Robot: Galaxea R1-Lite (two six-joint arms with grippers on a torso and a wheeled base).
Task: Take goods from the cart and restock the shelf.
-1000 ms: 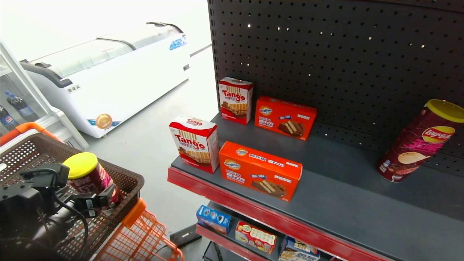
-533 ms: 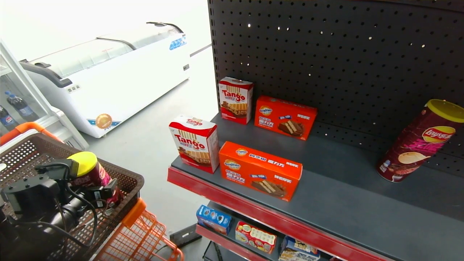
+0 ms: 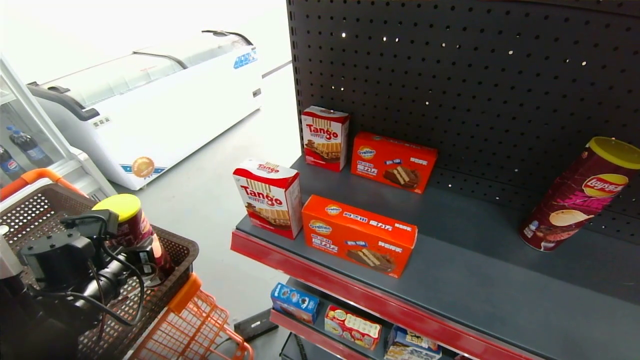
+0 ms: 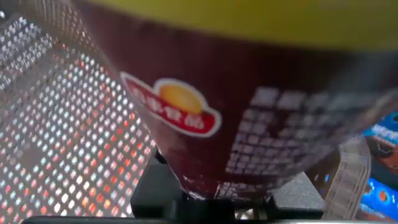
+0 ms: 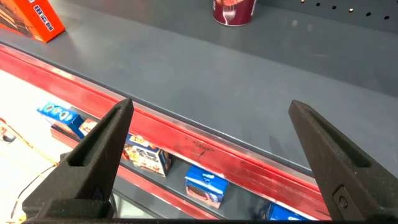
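One chip can (image 3: pixel 134 227) sits near upright in the cart basket (image 3: pixel 30 210), clamped low by the left gripper (image 3: pixel 144 257); bare shelf (image 3: pixel 475 280) lies toward 3 o'clock; the right gripper (image 5: pixel 210 107) hangs spread over its front edge.

The chip can (image 3: pixel 131 227) I hold is maroon with a yellow lid, matching the second can (image 3: pixel 575 200) on the dark grey shelf (image 3: pixel 500 290) with its red front edge. The basket (image 3: pixel 167 287) is brown and full of small holes, the cart (image 3: pixel 200 320) orange wire, the pegboard (image 3: pixel 475 75) black and dotted. The wafer boxes (image 3: pixel 270 197) are red and white, the flat boxes (image 3: pixel 357 235) orange, my right gripper (image 5: pixel 210 104) black.
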